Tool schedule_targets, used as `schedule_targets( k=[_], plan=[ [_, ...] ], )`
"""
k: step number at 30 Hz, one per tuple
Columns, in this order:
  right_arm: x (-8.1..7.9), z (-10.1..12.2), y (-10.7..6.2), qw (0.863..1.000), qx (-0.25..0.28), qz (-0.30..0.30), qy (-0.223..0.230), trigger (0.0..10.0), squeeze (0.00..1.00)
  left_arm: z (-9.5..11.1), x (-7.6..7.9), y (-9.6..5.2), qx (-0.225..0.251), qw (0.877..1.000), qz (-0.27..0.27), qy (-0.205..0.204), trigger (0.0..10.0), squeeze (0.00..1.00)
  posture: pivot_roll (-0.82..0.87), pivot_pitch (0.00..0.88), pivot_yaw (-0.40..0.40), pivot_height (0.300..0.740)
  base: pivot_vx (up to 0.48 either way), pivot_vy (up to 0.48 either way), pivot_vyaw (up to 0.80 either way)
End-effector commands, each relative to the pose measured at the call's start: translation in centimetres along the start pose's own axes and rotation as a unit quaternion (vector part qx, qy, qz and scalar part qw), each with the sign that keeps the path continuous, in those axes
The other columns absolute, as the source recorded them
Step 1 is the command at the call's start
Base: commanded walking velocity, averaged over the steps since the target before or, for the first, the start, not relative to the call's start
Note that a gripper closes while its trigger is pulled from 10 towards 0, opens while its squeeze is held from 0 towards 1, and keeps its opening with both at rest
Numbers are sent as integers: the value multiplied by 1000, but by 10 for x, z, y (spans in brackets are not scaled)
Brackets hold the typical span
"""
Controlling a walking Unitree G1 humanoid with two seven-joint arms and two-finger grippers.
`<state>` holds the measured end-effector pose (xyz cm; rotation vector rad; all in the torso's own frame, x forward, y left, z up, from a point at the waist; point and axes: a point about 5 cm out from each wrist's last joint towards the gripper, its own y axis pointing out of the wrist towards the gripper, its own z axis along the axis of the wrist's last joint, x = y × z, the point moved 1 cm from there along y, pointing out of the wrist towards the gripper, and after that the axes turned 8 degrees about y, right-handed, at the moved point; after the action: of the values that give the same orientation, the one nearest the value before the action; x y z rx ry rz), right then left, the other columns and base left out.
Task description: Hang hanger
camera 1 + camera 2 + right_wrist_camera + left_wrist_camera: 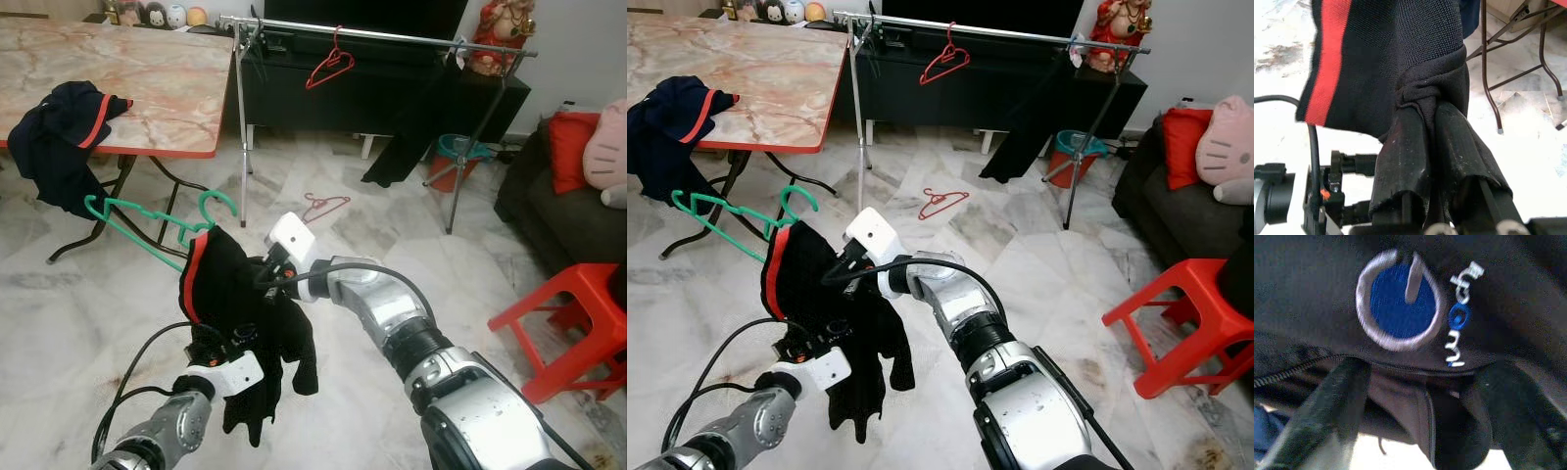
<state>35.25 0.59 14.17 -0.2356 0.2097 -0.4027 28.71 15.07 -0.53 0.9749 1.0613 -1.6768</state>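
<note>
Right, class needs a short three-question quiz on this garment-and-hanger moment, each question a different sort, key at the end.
1. True or false: the right gripper is pinching a fold of the black garment.
2. Which colour is the hanger caught in that garment? A red, B green, C white.
3. Fill in: a red hanger already hangs on the clothes ____.

Key
1. True: its fingers are closed on bunched black cloth.
2. B: the green hanger pokes out beside the red-trimmed collar.
3. Rail. Another red hanger lies on the floor below it.
</note>
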Motion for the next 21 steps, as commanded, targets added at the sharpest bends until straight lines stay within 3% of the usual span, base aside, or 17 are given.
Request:
schedule_targets(
  k=[1, 3, 4, 6, 7, 8, 13, 15, 16, 21],
  plan=[
    [-3, 16, -1, 1000, 22, 12, -19, 0, 0, 20, -6, 12, 24, 1000, 4, 4, 4667, 0, -116, 0, -150, 740, 0, 0, 0],
    [-4, 15, 0, 999, 21, 16, -21, 0, 0, 23, -5, 13, 21, 1000, 1, 5, 5020, 0, -116, 0, -150, 740, 0, 0, 0],
    [-6, 15, 0, 999, 20, 22, -23, 0, 0, 24, -3, 13, 16, 1000, -2, 4, 6235, 0, -119, 0, -151, 740, 0, 0, 0],
    [-8, 15, 0, 999, 20, 30, -25, 0, 0, 24, 1, 13, -3, 1000, -9, 3, 7647, 0, -121, 0, -152, 740, 0, 0, 0],
    [-9, 15, -1, 999, 20, 33, -26, 0, 0, 23, 2, 13, -11, 1000, -11, 2, 9569, 0, -121, 0, -152, 740, 0, 0, 0],
    [-10, 14, -1, 999, 19, 36, -27, 0, 0, 23, 3, 13, -22, 1000, -11, 2, 10000, 0, -121, 0, -152, 740, 0, 0, 0],
    [-10, 13, -2, 999, 17, 38, -28, 0, 0, 22, 7, 13, -48, 999, -16, 13, 10000, 0, -124, 0, -153, 740, 0, 0, 0],
    [-10, 11, -3, 999, 14, 38, -28, 0, 0, 10, 9, 12, -96, 994, -33, 27, 10000, 0, -124, 0, -153, 740, 0, 0, 0],
    [-10, 11, -3, 999, 14, 38, -28, 0, 0, 10, 9, 12, -96, 994, -33, 27, 10000, 0, -124, 0, -153, 740, 0, 0, 0],
    [-11, 11, -4, 999, 12, 39, -28, 0, 0, -45, -7, -2, -184, 981, -36, 48, 10000, 0, -124, 0, -153, 740, 0, 0, 0]
  ],
)
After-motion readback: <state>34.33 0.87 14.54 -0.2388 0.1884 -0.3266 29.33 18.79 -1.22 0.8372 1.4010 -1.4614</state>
